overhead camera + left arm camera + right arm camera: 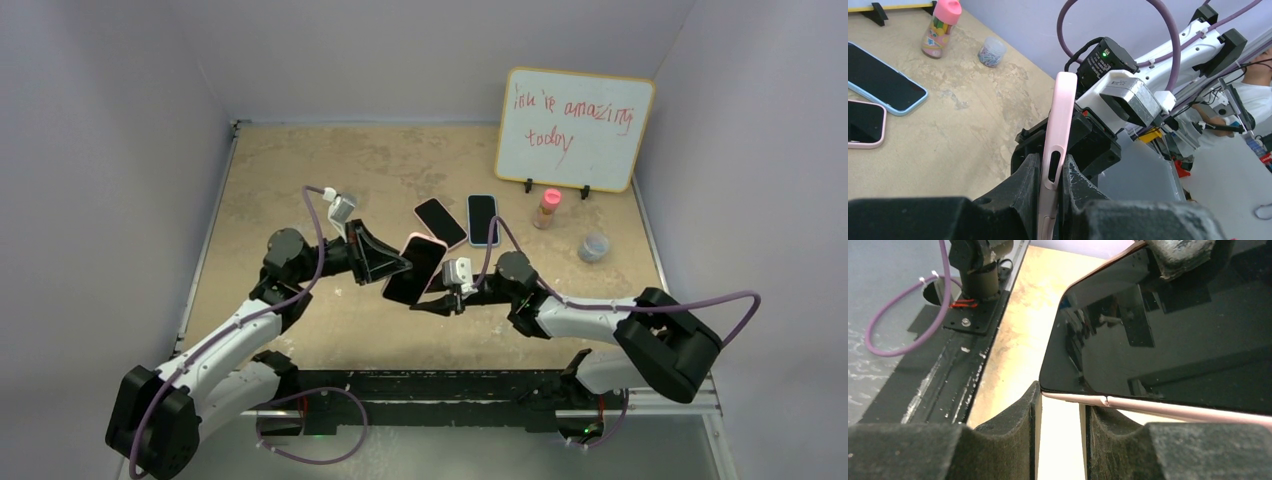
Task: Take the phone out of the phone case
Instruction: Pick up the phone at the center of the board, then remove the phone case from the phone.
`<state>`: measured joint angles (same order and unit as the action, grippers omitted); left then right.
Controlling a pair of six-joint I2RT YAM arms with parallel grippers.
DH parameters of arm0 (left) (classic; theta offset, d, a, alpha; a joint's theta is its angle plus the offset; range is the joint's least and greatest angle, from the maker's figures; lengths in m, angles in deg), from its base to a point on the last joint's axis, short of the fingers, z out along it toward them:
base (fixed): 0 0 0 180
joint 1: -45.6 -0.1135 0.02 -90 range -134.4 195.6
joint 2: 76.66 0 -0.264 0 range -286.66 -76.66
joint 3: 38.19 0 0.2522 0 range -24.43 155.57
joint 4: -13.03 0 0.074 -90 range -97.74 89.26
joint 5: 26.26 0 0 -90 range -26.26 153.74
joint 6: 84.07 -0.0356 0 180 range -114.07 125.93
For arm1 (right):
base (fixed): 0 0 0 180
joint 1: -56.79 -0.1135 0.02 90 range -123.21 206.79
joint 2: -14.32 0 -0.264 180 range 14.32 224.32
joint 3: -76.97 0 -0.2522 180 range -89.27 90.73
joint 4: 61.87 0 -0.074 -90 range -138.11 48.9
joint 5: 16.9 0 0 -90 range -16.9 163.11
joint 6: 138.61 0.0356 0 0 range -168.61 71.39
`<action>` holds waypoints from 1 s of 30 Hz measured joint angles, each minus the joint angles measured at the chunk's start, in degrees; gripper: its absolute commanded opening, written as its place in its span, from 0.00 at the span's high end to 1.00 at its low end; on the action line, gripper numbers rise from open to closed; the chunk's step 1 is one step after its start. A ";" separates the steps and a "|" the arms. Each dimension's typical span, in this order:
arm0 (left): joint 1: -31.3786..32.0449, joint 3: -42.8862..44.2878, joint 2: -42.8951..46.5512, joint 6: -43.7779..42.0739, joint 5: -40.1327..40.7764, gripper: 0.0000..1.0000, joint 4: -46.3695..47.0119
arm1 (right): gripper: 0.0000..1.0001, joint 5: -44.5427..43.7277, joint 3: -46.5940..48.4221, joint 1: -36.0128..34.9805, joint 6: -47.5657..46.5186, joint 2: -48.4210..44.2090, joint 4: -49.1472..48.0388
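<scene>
— What is sitting on the table (300, 180)?
— A board (575, 128) is standing well beyond the grippers, and two other phones (441, 221) are lying just past them.
— And the phone (415, 268)?
— It is hanging tilted in the air in its pink case (1058, 125), between the two grippers.
— Is the left gripper (1050, 175) holding it?
— Yes, its jaws are squeezing tight on the case's edge.
— The right gripper (1060, 400)?
— Its jaws are standing partly apart, with the fingertips sitting right at the phone's lower corner. I am not seeing whether they are gripping anything.
</scene>
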<state>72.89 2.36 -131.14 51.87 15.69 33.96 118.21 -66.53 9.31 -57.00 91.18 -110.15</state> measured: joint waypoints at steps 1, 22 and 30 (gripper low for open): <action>-0.07 0.02 0.17 -0.07 0.24 1.00 -0.28 | 0.99 -0.22 0.42 -0.02 -1.16 -0.02 1.05; -0.17 1.95 1.25 2.51 6.84 1.00 -7.98 | 0.81 -7.74 3.72 -0.13 -9.99 -2.05 9.62; 0.90 -1.46 7.56 5.18 17.92 1.00 -8.35 | 0.41 -19.47 0.44 -0.13 4.44 -1.55 -0.09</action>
<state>73.79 0.90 -123.58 57.05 33.61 25.61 98.73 -66.09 9.18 -52.56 89.63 -110.23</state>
